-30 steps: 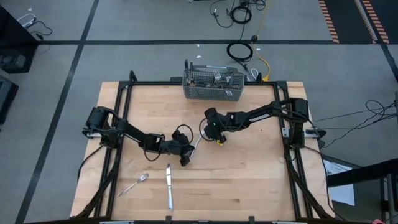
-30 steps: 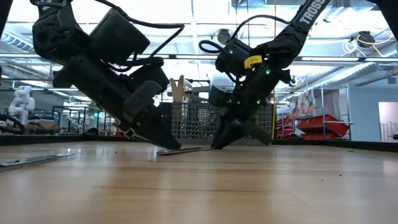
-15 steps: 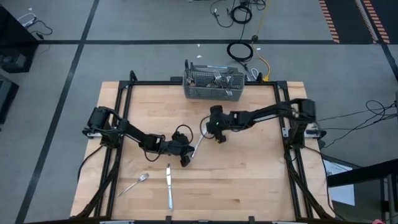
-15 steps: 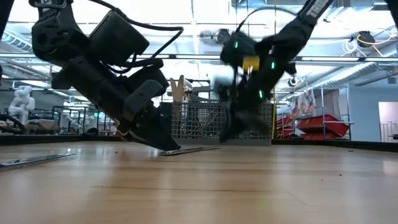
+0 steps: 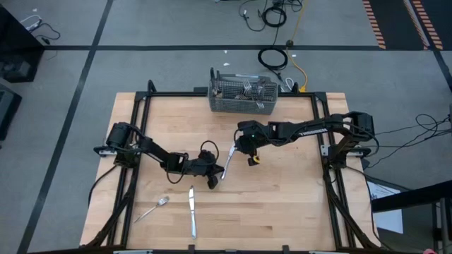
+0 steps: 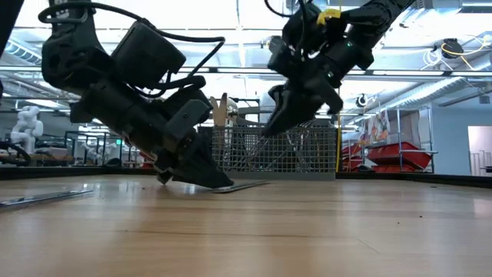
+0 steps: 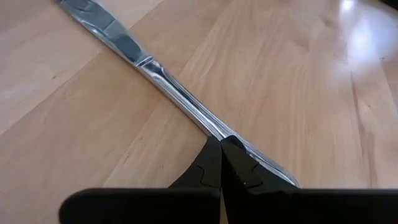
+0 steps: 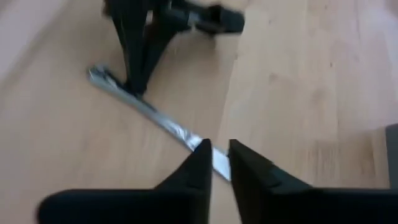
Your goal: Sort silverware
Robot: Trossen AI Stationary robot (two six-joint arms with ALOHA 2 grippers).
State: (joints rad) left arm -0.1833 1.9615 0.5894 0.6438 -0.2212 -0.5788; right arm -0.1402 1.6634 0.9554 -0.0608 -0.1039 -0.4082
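Lying on table, knife (image 7: pixel 163 79) pinched by left fingers (image 7: pixel 214 167).

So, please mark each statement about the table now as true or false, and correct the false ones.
1. The left gripper is shut on a knife that lies on the table. True.
2. The right gripper grips the same knife. False: it is raised above the table, jaws slightly apart, holding nothing.
3. The basket stands at the far edge of the table with silverware in it. True.
4. The near-left part of the table holds only a spoon. False: a fork and a second knife lie there.
5. The two grippers touch. False: they are apart.
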